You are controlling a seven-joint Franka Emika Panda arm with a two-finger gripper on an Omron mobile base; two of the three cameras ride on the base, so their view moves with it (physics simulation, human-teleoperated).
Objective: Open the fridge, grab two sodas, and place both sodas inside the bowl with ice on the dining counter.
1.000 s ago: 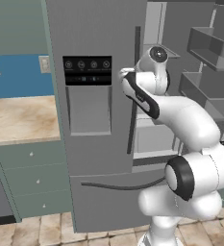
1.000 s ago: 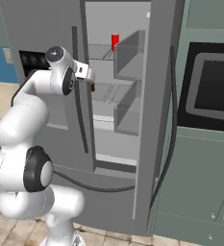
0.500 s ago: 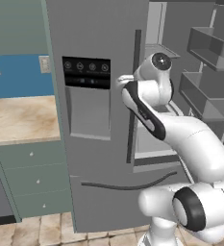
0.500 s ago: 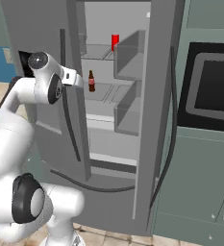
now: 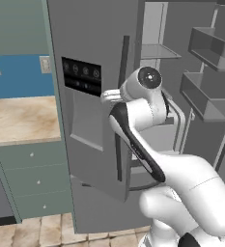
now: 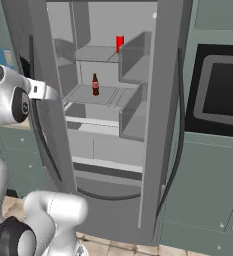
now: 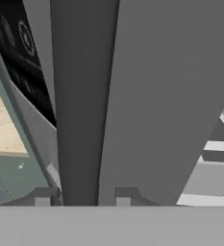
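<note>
My claw (image 7: 82,194) at the fridge (image 5: 92,144) door's dark bar handle (image 7: 77,120)

My two stubby dark fingertips sit either side of the smooth, straight bar; whether they pinch it, I cannot tell. Beyond the door's edge, on pale flat shelves, stand a red cylindrical can (image 6: 119,43) and a brown bottle (image 6: 95,85).

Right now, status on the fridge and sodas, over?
Fingers astride dispenser door handle, grip unclear. Fridge open; red can upper shelf, brown bottle shelf below, both untouched. Nothing blocking them.
</note>
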